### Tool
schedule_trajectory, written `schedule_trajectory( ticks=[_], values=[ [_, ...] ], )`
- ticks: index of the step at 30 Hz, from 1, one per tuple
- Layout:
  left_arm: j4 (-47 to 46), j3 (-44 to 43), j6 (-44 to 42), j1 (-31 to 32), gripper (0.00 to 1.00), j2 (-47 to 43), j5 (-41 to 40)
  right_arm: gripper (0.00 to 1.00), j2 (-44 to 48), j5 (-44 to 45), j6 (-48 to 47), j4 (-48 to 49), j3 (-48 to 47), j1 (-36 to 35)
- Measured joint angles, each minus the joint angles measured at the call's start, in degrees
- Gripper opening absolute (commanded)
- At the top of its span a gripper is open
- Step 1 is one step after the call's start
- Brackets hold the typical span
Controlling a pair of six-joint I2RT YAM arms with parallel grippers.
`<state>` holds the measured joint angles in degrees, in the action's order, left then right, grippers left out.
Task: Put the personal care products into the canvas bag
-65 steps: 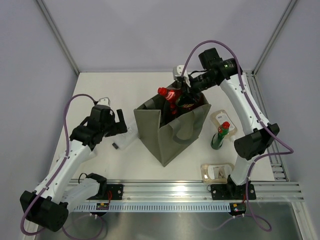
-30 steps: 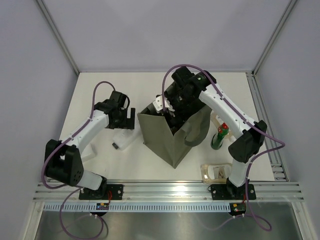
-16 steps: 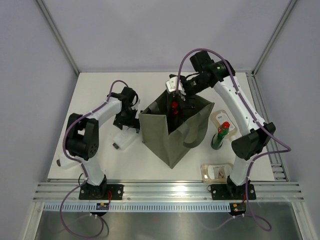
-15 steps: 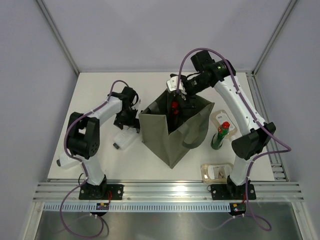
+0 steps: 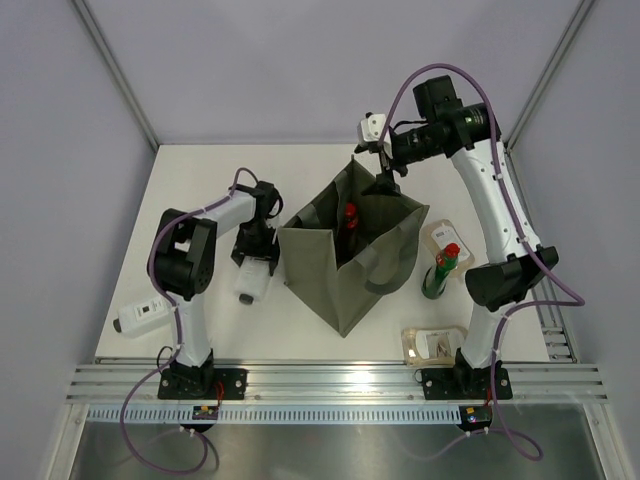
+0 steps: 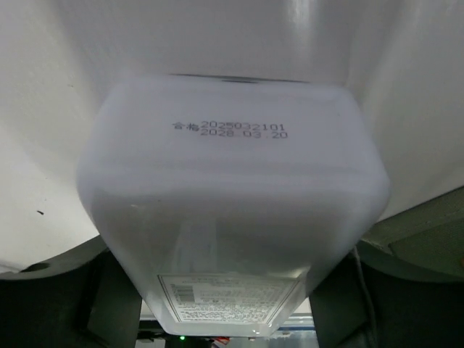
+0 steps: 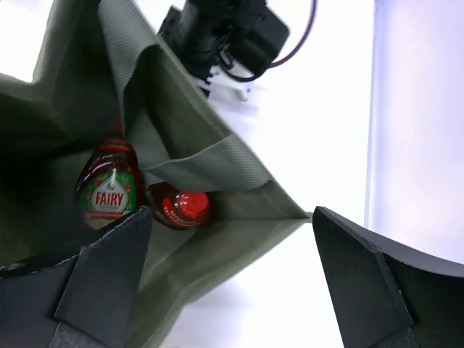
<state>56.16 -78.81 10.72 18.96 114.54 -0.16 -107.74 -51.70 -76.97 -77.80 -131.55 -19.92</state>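
**Though nearest, yet to lift white bottle (image 5: pixel 250 283)**

Reaches left gripper (image 5: pixel 255 243) over it, fingers (image 6: pixel 116 297) astride its sides; cannot tell whether pinching. Finds it flat on table (image 5: pixel 200 180), long axis running on toward near edge, just left of canvas bag (image 5: pixel 320 270). Holds right gripper (image 5: pixel 384 178) spread, empty, above bag's far rim.

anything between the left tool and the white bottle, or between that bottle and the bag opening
Nothing visible separates the left tool from the white bottle; its fingers flank it. The upright side wall of the canvas bag stands between bottle and opening, and the right tool hangs over the far rim.
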Motion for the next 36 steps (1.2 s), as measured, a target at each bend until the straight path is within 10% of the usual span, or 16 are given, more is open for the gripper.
schedule_trajectory(
  ticks=[1, 16, 36],
  values=[
    [0.07, -0.02, 0.57, 0.00, 0.01, 0.02, -0.20, 1.00, -0.35, -0.83, 1.03, 0.07, -1.27, 0.48],
    [-29.24, 26.75, 16.52, -21.66, 0.00, -24.35, 19.56, 0.99, 0.37, -15.72, 24.63, 0.61, 1.57, 11.61],
    [-45.72, 26.18, 35.19, -18.08, 0.00, -51.93, 25.83, 0.99, 1.07, -22.03, 43.45, 9.66, 12.00, 18.23]
  ],
)
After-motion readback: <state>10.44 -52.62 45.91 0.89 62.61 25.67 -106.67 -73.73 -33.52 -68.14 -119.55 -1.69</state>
